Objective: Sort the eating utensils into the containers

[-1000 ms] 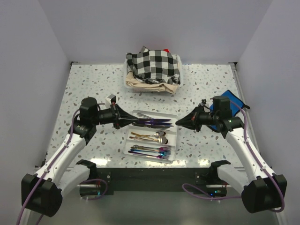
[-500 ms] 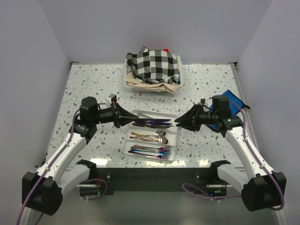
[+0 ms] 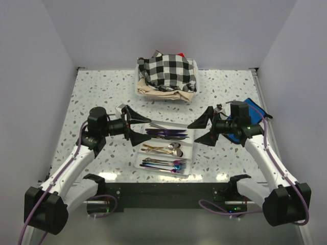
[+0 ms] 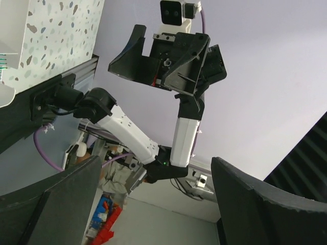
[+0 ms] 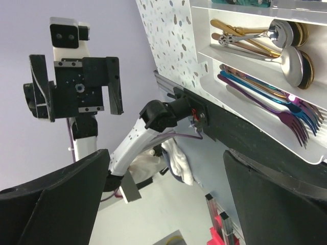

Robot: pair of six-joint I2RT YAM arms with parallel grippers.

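Observation:
The white tray (image 3: 192, 148) lies at the table's near middle, and its three long sections are the containers. The eating utensils lie in it: dark purple knives (image 3: 166, 133) in the far section, gold and silver spoons (image 3: 166, 148) in the middle one, rainbow forks (image 3: 163, 164) in the near one. The right wrist view shows the spoons (image 5: 286, 46) and forks (image 5: 276, 99). My left gripper (image 3: 137, 126) hangs open at the tray's left end. At the tray's right end my right gripper (image 3: 203, 127) is open too. Both are empty and face each other.
A beige basket with a black-and-white checked cloth (image 3: 166, 76) stands at the back middle. A blue object (image 3: 254, 108) lies partly under the right arm near the table's right edge. White walls close in the left, back and right sides.
Both grippers have gone from shut to wide open. The arms have stayed at the two ends of the tray.

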